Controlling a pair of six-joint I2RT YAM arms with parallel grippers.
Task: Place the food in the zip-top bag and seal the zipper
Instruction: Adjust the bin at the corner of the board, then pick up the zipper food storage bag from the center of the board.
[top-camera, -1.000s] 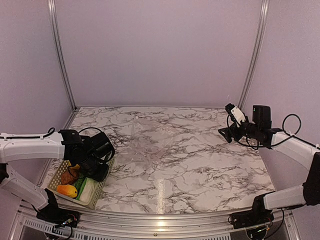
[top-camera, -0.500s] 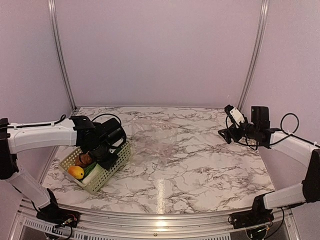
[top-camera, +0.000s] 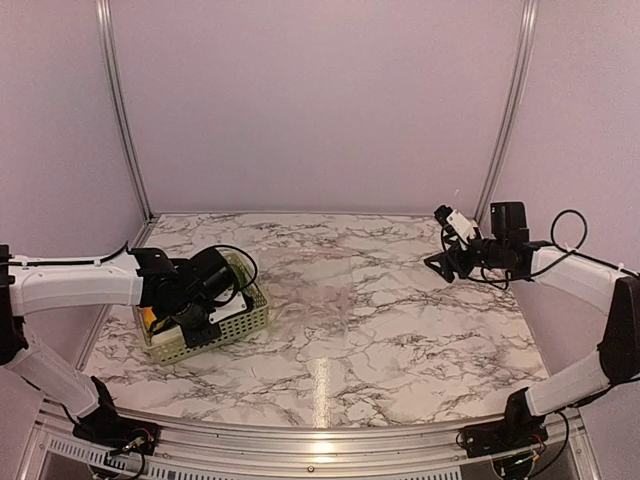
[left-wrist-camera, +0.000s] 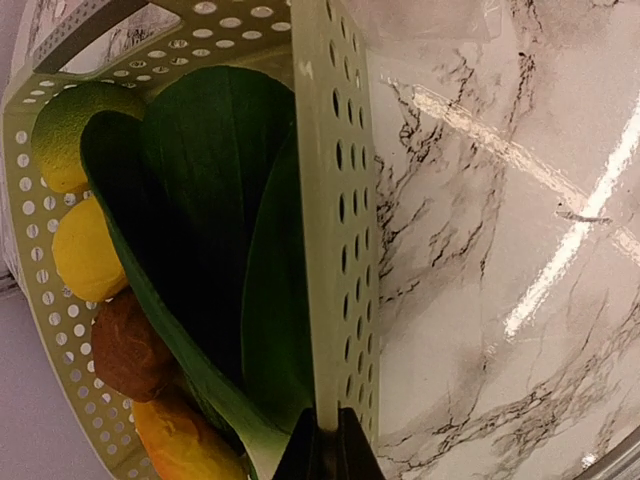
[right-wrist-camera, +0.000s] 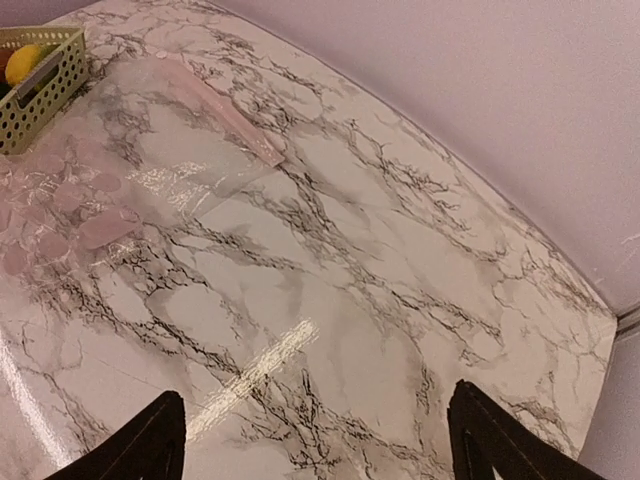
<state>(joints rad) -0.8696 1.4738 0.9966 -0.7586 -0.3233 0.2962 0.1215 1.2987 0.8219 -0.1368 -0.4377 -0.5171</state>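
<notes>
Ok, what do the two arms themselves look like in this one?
The left arm and right arm match: white tubular links, black joints and bases, black cables looping near the wrists. The left end effector and right end effector are black, with dark two-finger tips. A small white module sits by the right wrist.

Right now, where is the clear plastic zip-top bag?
Right wrist view, upper left: the bag lies flat on the marble table beside the pale green lattice basket.
</notes>
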